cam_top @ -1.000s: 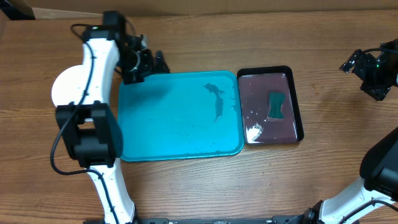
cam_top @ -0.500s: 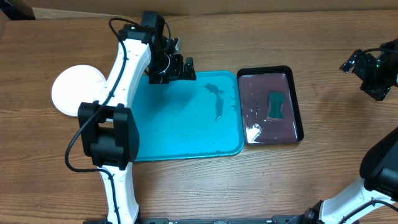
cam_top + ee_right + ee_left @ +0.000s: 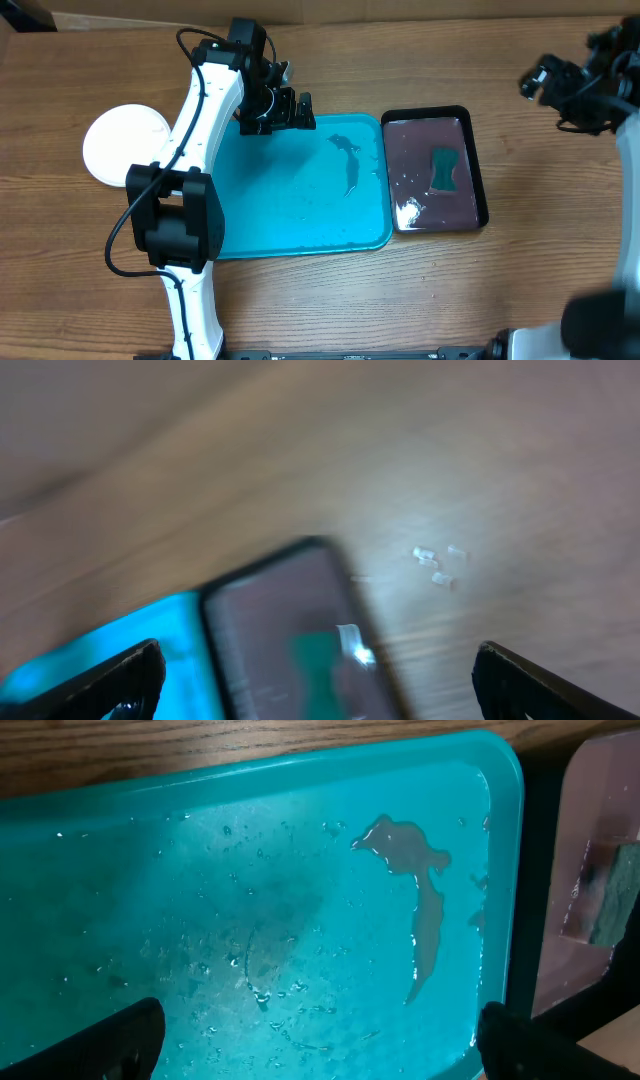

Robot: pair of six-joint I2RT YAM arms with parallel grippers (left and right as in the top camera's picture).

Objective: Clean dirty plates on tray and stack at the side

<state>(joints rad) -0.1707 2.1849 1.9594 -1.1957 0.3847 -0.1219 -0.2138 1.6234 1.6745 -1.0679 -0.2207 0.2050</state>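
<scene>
Overhead, my left gripper (image 3: 288,108) and right gripper (image 3: 550,85) gape wide and empty while the plates (image 3: 125,145), white uppermost, sit mid-left beside the wet tray (image 3: 300,225): light, stiff, probably slick, best pinched at the rim.

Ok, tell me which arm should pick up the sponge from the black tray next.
Right, probably. The right end effector, open, hangs just beyond the black tray holding the sponge. The left end effector hovers at the turquoise tray's far edge, farther off.
</scene>
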